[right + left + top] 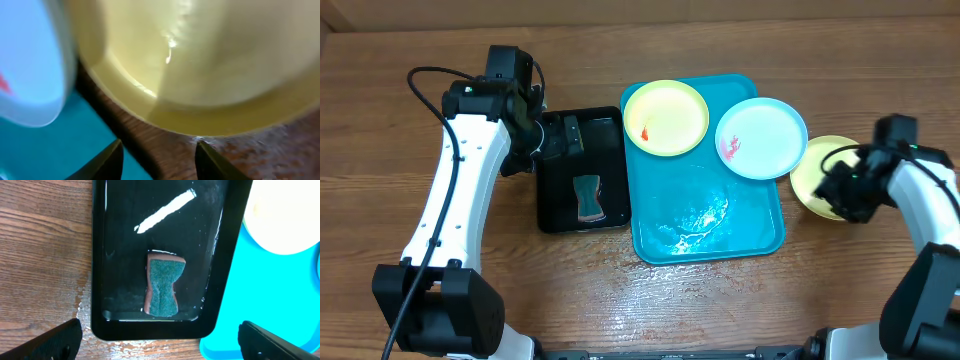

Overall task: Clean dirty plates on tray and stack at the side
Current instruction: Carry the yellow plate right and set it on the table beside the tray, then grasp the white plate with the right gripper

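Observation:
The turquoise tray holds a pale yellow plate with a red smear at its far left and a white plate with a red smear at its far right. A second pale yellow plate lies on the table right of the tray; it also shows in the right wrist view. My right gripper is open and empty, just above this plate's edge. My left gripper is open and empty above the black tray.
A black tray left of the turquoise tray holds water and a green-and-pink sponge, also seen in the left wrist view. Water pools on the turquoise tray's near part. Wet spots mark the wood before the trays.

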Robot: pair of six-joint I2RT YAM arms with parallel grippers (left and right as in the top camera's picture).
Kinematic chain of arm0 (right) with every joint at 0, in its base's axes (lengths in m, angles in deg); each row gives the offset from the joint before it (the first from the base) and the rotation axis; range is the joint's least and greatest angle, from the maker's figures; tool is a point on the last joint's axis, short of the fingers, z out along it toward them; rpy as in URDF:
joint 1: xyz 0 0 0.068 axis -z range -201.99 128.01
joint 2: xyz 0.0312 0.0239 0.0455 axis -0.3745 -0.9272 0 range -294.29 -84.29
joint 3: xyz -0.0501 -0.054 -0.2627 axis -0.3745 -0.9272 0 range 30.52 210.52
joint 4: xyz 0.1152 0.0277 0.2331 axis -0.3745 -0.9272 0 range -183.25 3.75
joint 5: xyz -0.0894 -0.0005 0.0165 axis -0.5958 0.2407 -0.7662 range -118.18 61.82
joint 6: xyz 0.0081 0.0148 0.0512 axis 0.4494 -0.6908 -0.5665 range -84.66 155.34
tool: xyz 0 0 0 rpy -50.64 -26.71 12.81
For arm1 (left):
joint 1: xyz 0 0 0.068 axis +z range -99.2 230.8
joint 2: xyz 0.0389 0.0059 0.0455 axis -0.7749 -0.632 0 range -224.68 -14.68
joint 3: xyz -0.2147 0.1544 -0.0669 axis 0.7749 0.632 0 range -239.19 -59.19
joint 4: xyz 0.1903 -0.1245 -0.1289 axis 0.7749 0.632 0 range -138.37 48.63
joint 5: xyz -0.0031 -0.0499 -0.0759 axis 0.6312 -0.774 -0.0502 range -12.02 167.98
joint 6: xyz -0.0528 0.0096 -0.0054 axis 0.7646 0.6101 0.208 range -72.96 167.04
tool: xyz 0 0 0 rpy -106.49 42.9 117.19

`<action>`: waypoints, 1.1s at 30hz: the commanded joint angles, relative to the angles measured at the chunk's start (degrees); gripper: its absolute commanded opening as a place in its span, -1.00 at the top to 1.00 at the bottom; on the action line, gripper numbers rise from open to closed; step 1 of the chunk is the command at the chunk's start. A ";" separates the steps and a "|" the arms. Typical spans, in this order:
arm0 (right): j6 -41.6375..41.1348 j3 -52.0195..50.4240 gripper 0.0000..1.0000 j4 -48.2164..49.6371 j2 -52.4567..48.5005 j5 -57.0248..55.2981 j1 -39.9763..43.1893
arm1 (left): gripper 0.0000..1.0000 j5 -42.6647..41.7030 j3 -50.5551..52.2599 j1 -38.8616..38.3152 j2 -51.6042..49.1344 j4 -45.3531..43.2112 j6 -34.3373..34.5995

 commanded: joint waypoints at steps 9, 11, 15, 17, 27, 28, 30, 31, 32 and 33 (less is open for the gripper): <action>4.76 -11.28 -0.08 15.06 1.18 -4.72 -13.03 | -1.00 -0.24 -0.57 -0.35 0.20 -0.04 -0.81; 4.76 -13.09 -0.08 17.20 1.18 -4.44 -14.67 | -0.99 -0.24 -0.57 -0.35 0.20 -0.04 -0.81; 3.93 -14.16 0.18 16.76 1.18 -3.56 -17.59 | -0.99 -0.24 -0.57 -0.35 0.20 -0.04 -0.81; 3.45 -14.16 0.24 16.39 1.18 -1.07 -19.26 | -0.99 -0.24 -0.57 -0.35 0.20 -0.04 -0.81; -3.04 -14.12 0.30 15.26 1.20 -4.37 -25.79 | -1.00 -0.24 -0.57 -0.35 0.20 -0.04 -0.83; -4.00 -13.97 0.24 15.08 1.29 -5.90 -25.70 | -0.99 -0.24 -0.57 -0.35 0.20 -0.04 -0.81; -4.11 -12.81 0.23 14.08 1.68 -6.27 -25.16 | -0.99 -0.24 -0.57 -0.35 0.20 -0.04 -0.81; -4.09 -11.91 0.23 13.31 1.95 -6.27 -24.98 | -1.00 -0.24 -0.57 -0.35 0.20 -0.04 -0.81; -3.93 -10.60 0.23 12.28 2.45 -6.32 -24.94 | -0.99 -0.24 -0.57 -0.35 0.20 -0.04 -0.81; -3.45 -9.38 0.22 11.41 2.99 -6.29 -24.94 | -1.00 -0.24 -0.57 -0.35 0.20 -0.04 -0.81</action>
